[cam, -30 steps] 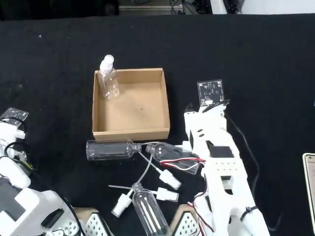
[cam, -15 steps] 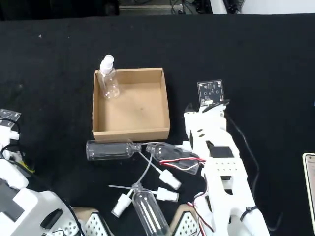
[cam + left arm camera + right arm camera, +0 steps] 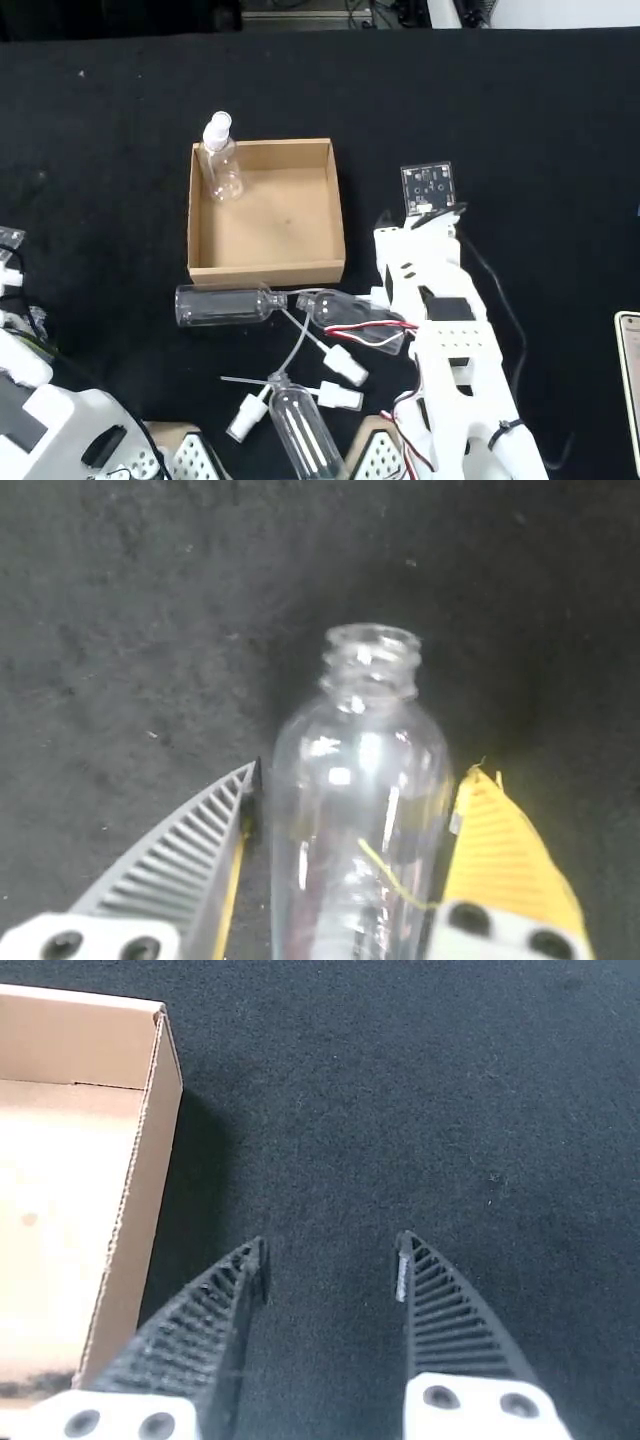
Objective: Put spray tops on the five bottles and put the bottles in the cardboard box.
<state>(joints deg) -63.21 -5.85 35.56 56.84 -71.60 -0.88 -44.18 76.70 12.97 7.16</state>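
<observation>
My left gripper [image 3: 365, 778] is open around a clear bottle [image 3: 360, 810] whose threaded neck is bare, over black cloth. The left arm [image 3: 40, 415] sits at the table's near left corner. The cardboard box [image 3: 335, 215] stands mid-table, and a bottle with a spray top [image 3: 220, 165] leans in its far left corner. In front of the box lie three uncapped bottles [image 3: 222, 304] [image 3: 350, 315] [image 3: 300, 430] among three loose spray tops [image 3: 340, 362] [image 3: 335, 396] [image 3: 247, 415]. My right gripper [image 3: 330, 1255] is open over bare cloth, just beside the box's wall [image 3: 135, 1230].
The white right arm [image 3: 445, 340] stretches from the near edge to the box's right side. Two ribbed pieces [image 3: 190, 455] [image 3: 378, 452] flank the nearest bottle at the front edge. A flat light object [image 3: 630, 360] lies at the right edge. Black cloth covers the table.
The left arm's end at the left edge has slid left and down, nearly leaving the picture. The right arm, the box and the bottles have stayed put.
</observation>
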